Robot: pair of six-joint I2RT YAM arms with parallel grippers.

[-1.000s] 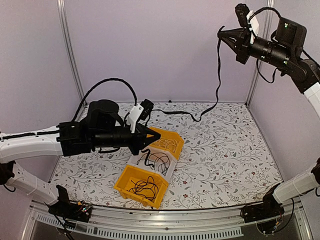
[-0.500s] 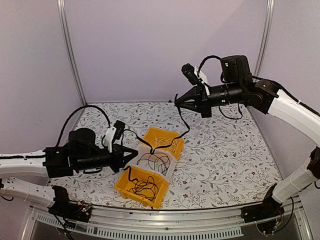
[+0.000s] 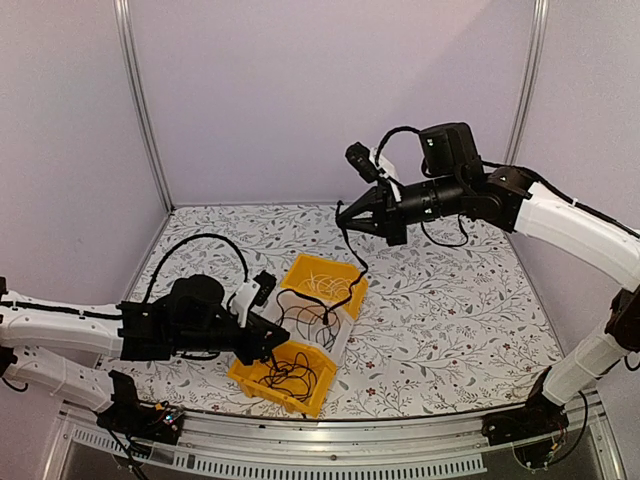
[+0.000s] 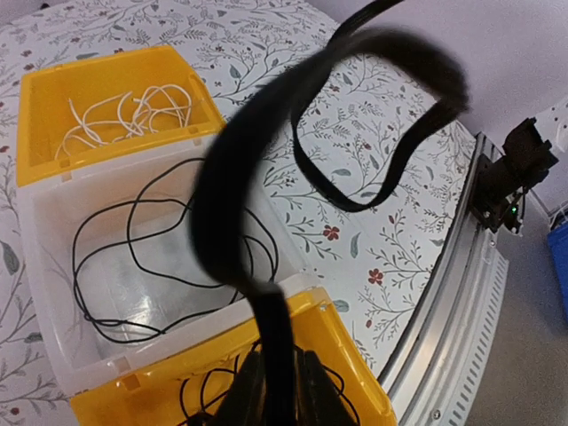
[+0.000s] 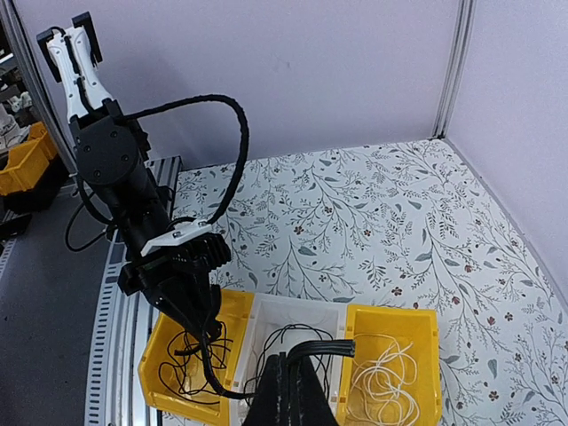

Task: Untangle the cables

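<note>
The left claw (image 3: 277, 352) is starting to let go of one end of a long black cable (image 3: 357, 285). It sits low, just on the near side of the clear bin (image 3: 338, 345), over the near yellow bin (image 3: 262, 388).

The right claw (image 3: 342, 216) is pinched shut on the other end, high up past the far side of the clear bin.

Between the two claws the cable hangs in a loose loop. Its low part droops over the clear bin.

More black cables (image 3: 292, 378) lie in a heap on the near side of the clear bin, right under the left claw. I cannot tell if the held cable is caught in that heap.

I think the right claw should pull away slowly, with its pinch firm. If the heap lifts too, it would be best to stop and shake gently. The loop should stay away from the white cables, or it may snag them.
</note>
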